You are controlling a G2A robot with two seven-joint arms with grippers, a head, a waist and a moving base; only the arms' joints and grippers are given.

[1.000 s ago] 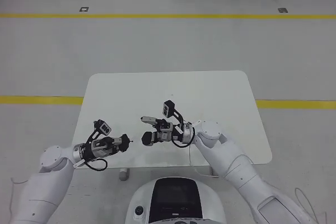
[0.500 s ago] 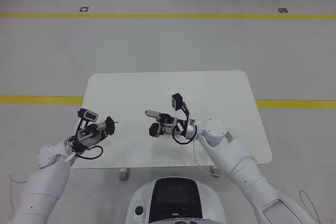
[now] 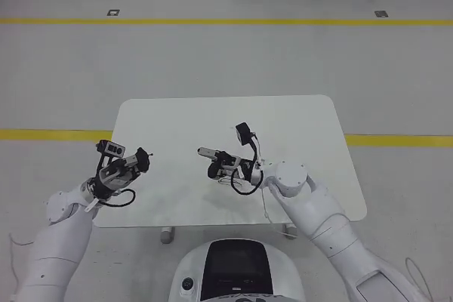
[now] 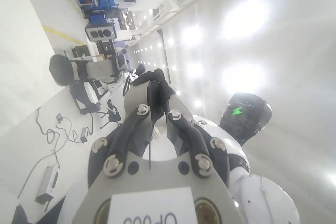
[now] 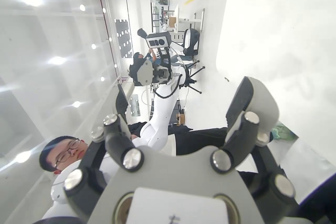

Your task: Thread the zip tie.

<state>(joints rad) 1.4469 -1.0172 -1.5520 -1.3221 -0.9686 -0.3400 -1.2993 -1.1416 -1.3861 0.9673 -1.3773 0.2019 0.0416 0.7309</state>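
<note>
2 arms hover over the tabletop [image 3: 287,121], wrists turned inward, facing each other. The left gripper [image 3: 141,158], above the left edge, is clenched on the black zip tie [image 4: 150,154]. The right gripper [image 3: 209,162], near the middle, stands spread wide, grasping nothing.

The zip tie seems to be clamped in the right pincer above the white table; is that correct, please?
Not quite: the zip tie is clamped in the left pincer, above the white table, as the left wrist view shows. The right pincer is open and empty.
</note>
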